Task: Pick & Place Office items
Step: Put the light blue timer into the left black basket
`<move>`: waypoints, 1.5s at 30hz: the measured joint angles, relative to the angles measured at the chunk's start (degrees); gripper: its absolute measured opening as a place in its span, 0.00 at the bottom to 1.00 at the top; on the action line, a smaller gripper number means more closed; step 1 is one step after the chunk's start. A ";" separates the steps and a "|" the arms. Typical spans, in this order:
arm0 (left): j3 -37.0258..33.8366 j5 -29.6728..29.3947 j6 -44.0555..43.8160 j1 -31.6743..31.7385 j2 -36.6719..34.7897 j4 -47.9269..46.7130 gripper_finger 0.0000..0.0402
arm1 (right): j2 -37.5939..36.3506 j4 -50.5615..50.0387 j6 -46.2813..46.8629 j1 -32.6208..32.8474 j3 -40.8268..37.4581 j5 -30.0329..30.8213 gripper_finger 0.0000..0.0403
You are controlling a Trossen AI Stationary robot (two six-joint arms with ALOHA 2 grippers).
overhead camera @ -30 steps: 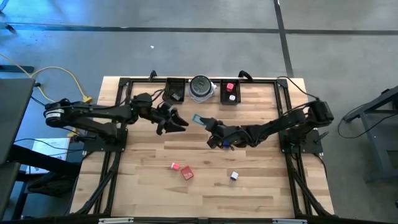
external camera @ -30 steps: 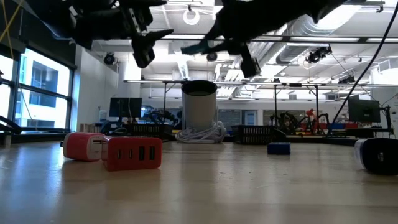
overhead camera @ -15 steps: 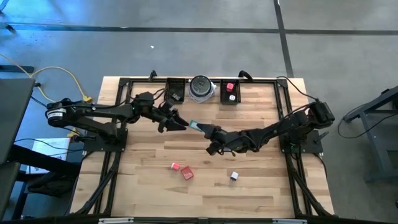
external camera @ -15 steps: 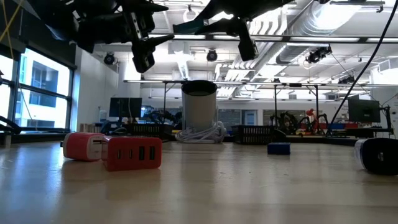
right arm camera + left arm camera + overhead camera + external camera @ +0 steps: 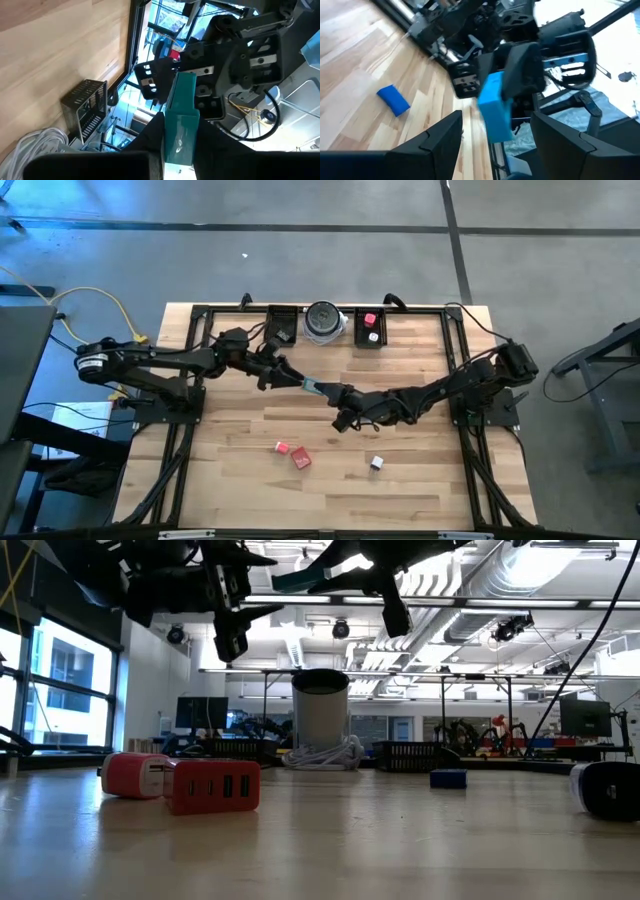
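Note:
A teal block-like office item (image 5: 314,386) hangs high above the table's middle, with my right gripper (image 5: 326,391) shut on it. My left gripper (image 5: 297,381) faces it from the table's left, level and open. In the left wrist view its two fingers (image 5: 440,142) stand on either side of the teal item (image 5: 495,107) with gaps showing. Two red items (image 5: 283,447) (image 5: 301,459) and a white-and-black one (image 5: 376,463) lie on the near half of the table. A blue item (image 5: 393,99) lies under my right arm. My right gripper pinches the teal item between its two fingers (image 5: 156,132) by the end nearest to it (image 5: 178,137). The fingers come level from the table's right and lie along the item. Its free end (image 5: 184,85) sticks out toward my left gripper, lifted clear of the table.
At the far edge stand a black tray (image 5: 281,325), a tall white cylinder (image 5: 324,321) with a dark top and a white cord, and a second black tray (image 5: 371,330) that holds a red and a white piece. A black frame (image 5: 190,360) runs along the table's sides.
My right gripper has carried the teal item a little up and toward the table's left, until the item's free end came between my left gripper's open fingers. My left gripper has rolled slightly about its own axis and stayed in place.

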 joint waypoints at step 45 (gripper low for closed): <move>-0.02 3.34 -5.79 -0.92 6.44 10.13 0.16 | 0.00 -2.11 0.67 -0.90 1.08 -1.82 0.12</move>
